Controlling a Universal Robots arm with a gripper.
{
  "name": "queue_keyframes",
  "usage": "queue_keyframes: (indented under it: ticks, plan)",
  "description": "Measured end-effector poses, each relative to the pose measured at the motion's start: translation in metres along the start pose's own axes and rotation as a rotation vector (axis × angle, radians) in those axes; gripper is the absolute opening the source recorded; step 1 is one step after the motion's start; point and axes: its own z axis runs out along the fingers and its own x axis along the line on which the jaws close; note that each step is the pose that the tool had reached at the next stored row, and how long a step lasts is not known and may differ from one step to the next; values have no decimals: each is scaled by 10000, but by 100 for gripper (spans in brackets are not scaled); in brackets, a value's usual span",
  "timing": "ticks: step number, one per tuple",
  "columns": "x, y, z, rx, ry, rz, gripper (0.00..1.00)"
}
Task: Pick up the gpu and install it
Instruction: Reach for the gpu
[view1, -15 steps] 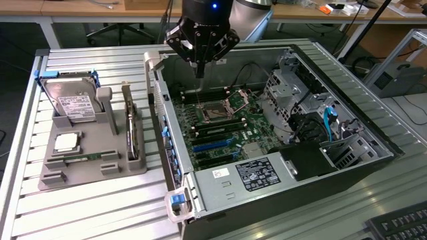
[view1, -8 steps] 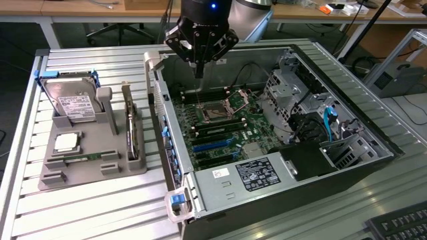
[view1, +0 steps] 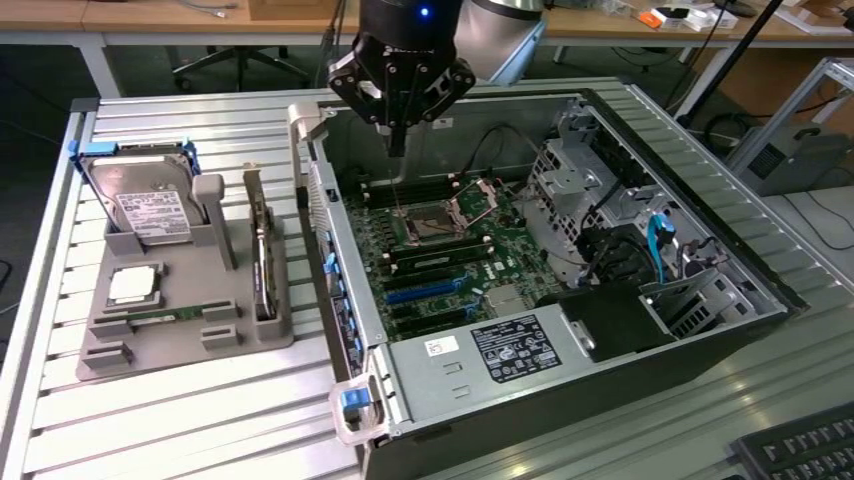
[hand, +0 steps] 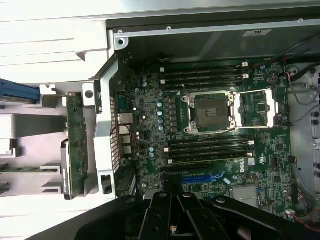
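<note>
Noted gripper in upper centre of exterior view, poised over far end of open computer case, above motherboard. Found fingers pressed fully together, gripping nothing. Confirmed from wrist view: closed, empty, hanging over board near CPU socket. Located gpu at exterior view's left, standing on edge in grey holder, outside case, just beside its wall, well apart from gripper. Logged hard drive propped in same holder.
</note>
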Motion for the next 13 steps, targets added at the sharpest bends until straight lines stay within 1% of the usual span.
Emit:
queue_keyframes:
  ticks: [13]
  plan:
    - [27, -2, 3, 0, 0, -1, 11]
